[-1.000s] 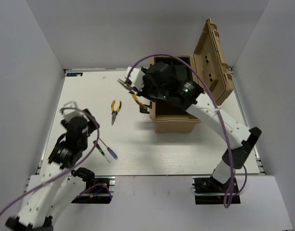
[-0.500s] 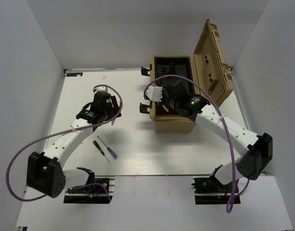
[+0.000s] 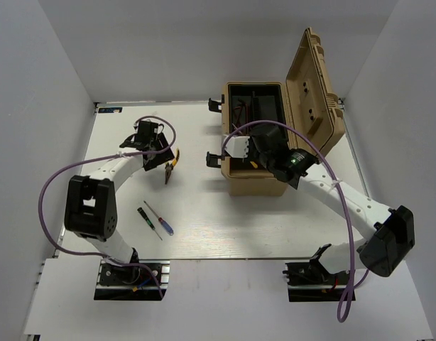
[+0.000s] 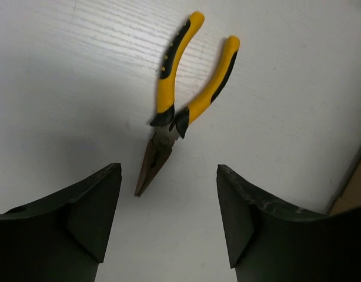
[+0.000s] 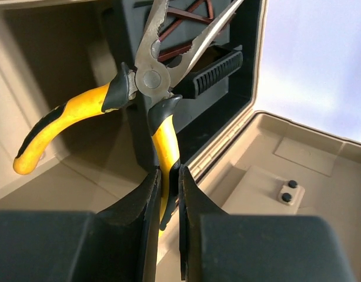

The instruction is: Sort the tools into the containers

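1. Count: two pairs of pliers, two screwdrivers and one toolbox [image 3: 255,186] are in view.
2. The toolbox is tan and stands on the right half of the white table [image 3: 225,220], with its lid [image 3: 314,85] swung up and back on the right side.
3. A black tray [image 3: 253,99] fills the far part of the toolbox. Something reddish lies in it, but the view is too dark to tell what it is. The near part shows bare tan walls.
4. The held pliers [image 5: 148,79] hang over the near part of the toolbox. They have grey serrated jaws parted a little and yellow handles with black grips, one handle splayed out to the side.
5. The right gripper [image 5: 169,176] has its fingers [image 5: 150,223] pinched narrowly on the other handle of the held pliers.
6. The table pliers [image 4: 169,114] lie flat on the table to the left of the toolbox. They have the same yellow and black handles, spread apart, and their nose is closed.
7. The left gripper [image 4: 169,223] hovers over the nose end of the table pliers, with its fingers [image 4: 92,217] spread wide on either side and touching nothing.
8. The green-handled screwdriver [image 3: 145,215] and the blue-handled screwdriver [image 3: 165,228] lie side by side on the table nearer the arm bases, well apart from the toolbox.
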Controlling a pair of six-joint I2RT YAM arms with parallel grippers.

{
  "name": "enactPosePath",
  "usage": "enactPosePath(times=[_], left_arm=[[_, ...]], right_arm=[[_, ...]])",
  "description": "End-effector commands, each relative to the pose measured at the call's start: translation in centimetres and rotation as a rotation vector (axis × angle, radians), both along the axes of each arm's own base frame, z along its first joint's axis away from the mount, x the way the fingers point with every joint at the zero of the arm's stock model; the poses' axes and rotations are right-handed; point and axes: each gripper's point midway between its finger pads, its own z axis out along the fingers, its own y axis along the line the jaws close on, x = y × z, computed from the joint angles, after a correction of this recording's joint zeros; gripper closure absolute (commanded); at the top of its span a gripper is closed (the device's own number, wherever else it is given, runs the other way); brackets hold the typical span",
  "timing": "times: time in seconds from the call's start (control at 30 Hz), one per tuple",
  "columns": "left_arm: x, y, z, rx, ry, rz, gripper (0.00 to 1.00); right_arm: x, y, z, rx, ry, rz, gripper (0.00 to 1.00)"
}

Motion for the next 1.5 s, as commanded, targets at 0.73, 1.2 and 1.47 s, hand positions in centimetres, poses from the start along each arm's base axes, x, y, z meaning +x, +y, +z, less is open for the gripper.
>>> enactPosePath(times=[0.73, 1.2, 1.47], left_arm=[[6.9, 2.3, -3.9, 0.143, 0.054, -0.005, 0.4], [7.8, 1.8, -5.7, 0.191, 0.091, -0.033, 0.79], [7.5, 2.2, 0.0, 0.17, -0.018, -0.041, 1.0]], right_arm=[[-5.1, 0.5, 1.8, 0.246, 0.204, 0.043, 0.48], [-6.8, 0.7, 1.5, 0.329, 0.276, 0.039, 0.48], [-8.4, 1.5, 2.5, 0.419, 0.348, 0.063, 0.27]])
